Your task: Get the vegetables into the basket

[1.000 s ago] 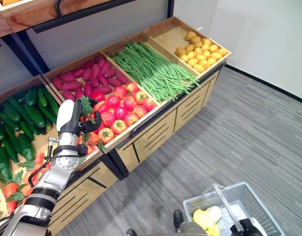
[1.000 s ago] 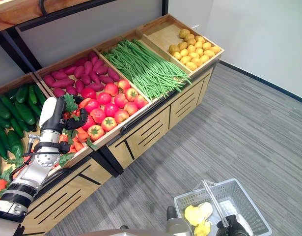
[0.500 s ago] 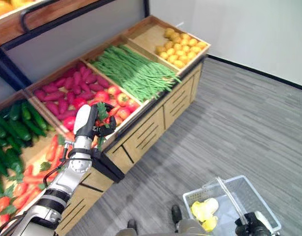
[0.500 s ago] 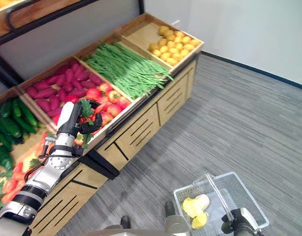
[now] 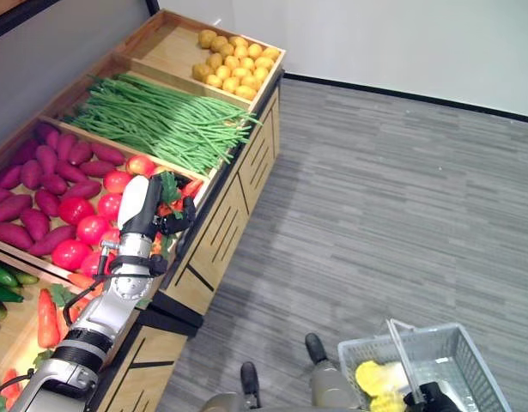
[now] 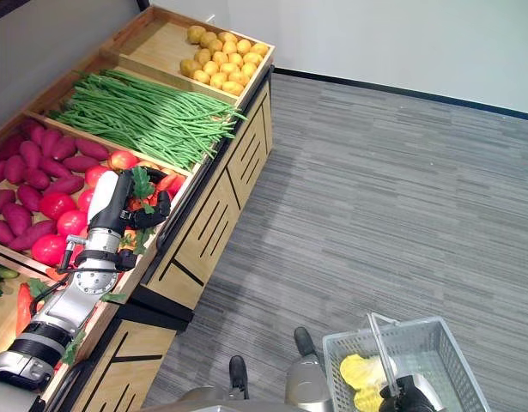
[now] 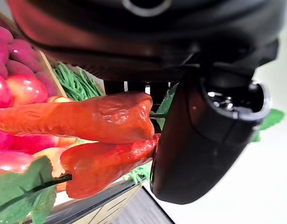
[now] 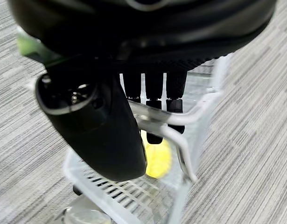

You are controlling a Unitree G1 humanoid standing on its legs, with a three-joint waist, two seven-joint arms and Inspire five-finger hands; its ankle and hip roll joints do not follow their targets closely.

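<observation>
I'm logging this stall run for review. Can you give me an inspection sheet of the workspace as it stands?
Surface: wooden display stand with compartments.
Job's things: two orange carrots with green leaves in left hand; grey plastic basket holding yellow produce.
Clutter: red tomatoes, purple sweet potatoes, green beans, yellow potatoes.
Hands: left hand curled round carrots; right hand on basket handle.
Cables: nothing seen.
Surroundings: grey striped floor, white wall.

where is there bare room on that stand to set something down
The far bin has bare wood behind its yellow pile. The green beans, tomatoes and purple roots pack their bins. The left robot hand, shut on carrots, hangs over the tomatoes.
</observation>
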